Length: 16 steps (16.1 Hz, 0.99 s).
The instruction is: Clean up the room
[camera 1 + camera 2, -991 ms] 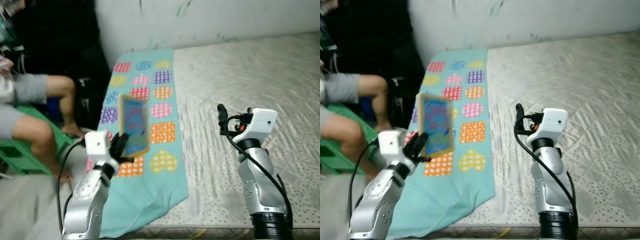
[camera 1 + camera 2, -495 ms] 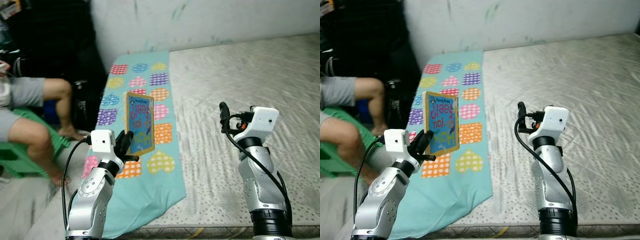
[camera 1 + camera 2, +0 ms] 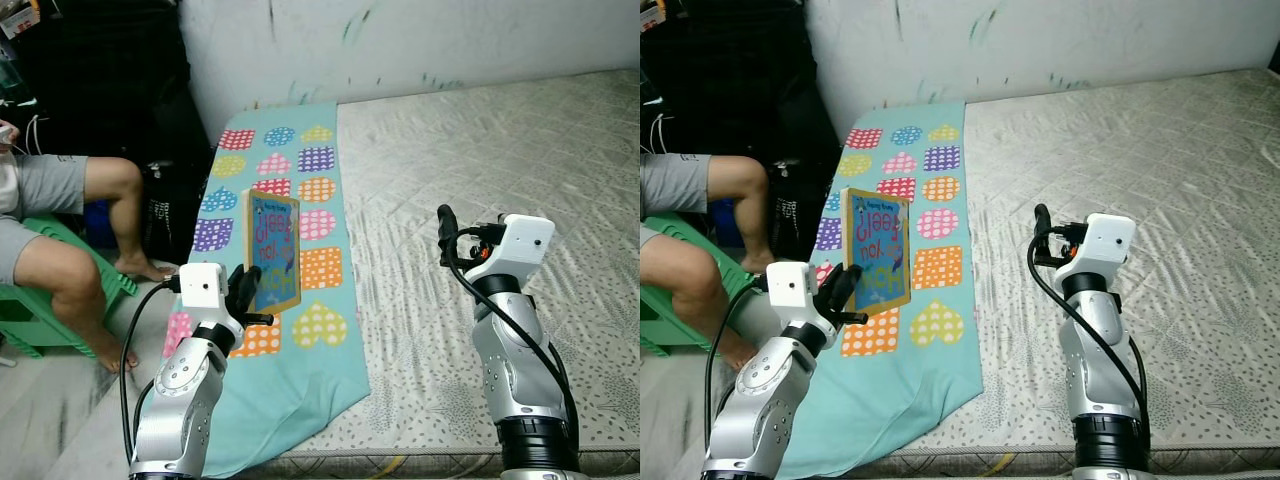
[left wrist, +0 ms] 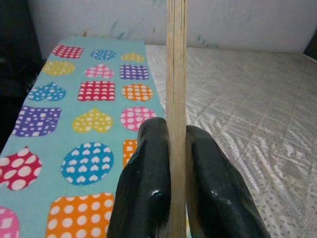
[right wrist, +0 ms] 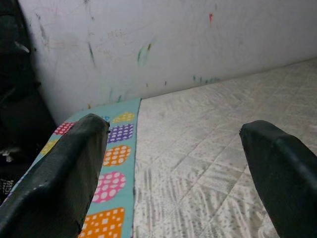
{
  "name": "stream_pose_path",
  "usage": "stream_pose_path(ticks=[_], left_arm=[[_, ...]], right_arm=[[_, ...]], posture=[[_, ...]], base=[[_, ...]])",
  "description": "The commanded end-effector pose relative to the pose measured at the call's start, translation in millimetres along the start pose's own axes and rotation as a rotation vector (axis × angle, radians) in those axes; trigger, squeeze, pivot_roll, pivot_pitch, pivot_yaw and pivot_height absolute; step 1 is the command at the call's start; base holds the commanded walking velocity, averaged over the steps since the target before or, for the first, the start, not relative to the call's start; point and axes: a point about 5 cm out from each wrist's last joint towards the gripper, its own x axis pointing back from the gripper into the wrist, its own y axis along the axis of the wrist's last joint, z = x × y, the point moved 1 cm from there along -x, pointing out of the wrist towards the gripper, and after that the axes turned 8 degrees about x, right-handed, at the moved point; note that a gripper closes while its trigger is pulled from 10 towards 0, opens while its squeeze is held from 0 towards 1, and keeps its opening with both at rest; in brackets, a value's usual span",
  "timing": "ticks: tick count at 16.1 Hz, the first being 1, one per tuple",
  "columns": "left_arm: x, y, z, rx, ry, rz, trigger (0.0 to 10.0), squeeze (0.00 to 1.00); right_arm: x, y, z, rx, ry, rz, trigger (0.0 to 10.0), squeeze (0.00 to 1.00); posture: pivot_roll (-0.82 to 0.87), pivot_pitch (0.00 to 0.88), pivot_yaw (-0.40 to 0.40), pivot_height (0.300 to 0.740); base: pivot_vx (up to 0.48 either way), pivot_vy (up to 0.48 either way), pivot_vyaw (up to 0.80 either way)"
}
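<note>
The left end effector [image 3: 243,293] is clamped low on the side edge of a thin book [image 3: 273,251], its two black fingers [image 4: 148,183] pressed flat against either cover. In the left wrist view the book rises edge-on between them as a pale, narrow strip. From the head camera the book stands upright in the air above the blanket, its blue cover with large coloured letters turned toward the camera (the lettering is too small to read with any confidence). It is lifted clear of the bed, held over the near part of the blanket [image 3: 290,200].

That blanket is teal, printed with dotted hearts and squares in many colours. It lies along the left side of a mattress [image 3: 520,150] and hangs over the near edge at one corner.

The right end effector [image 3: 443,232] is raised above the mattress, well apart from the book. Its fingers [image 5: 59,173] are spread wide with nothing between them, pointing toward the wall. The mattress under it has a grey quilted surface.

Behind the bed is a white wall [image 3: 420,40] with faint streaks of colour on it. To the robot's left a person sits on a green stool [image 3: 40,300]; a bare leg [image 3: 70,285] and grey shorts [image 3: 45,185] are in view, with one foot close beside the blanket's edge.
</note>
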Motion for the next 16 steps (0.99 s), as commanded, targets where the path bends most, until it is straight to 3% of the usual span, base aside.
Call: stream_pose_path(ticks=[1, 5, 8, 13, 16], left_arm=[[1.8, 14, 7.9, -0.026, 0.032, -0.066, 10.0, 0.0], [2.9, 18, 7.2, -0.025, 0.038, -0.081, 10.0, 0.0], [5.5, 10, 3.7, -0.02, 0.028, -0.059, 10.0, 0.0], [1.7, 8, -2.3, -0.017, 0.008, -0.051, 10.0, 0.0], [1.6, 7, -3.1, -0.017, 0.001, -0.048, 10.0, 0.0]], right_arm=[[-1.3, -1, 7.0, -0.015, 0.019, 0.012, 10.0, 0.0], [-3.2, 3, 8.3, -0.006, 0.025, -0.002, 10.0, 0.0], [-2.0, -1, 9.7, -0.006, 0.031, 0.019, 10.0, 0.0], [-1.8, -1, 10.1, 0.003, 0.027, 0.019, 10.0, 0.0], [-1.3, 0, 11.8, 0.019, 0.037, 0.005, 10.0, 0.0]], posture=[[-0.21, 0.0, 0.154, 0.74], [-0.2, 0.0, 0.147, 0.74], [-0.21, 0.0, 0.138, 0.74], [-0.21, 0.0, 0.134, 0.74], [-0.21, 0.0, 0.136, 0.74]], base=[[0.0, 0.0, 0.0], [0.0, 0.0, 0.0], [0.0, 0.0, 0.0], [0.0, 0.0, -0.8], [0.0, 0.0, -0.14]])
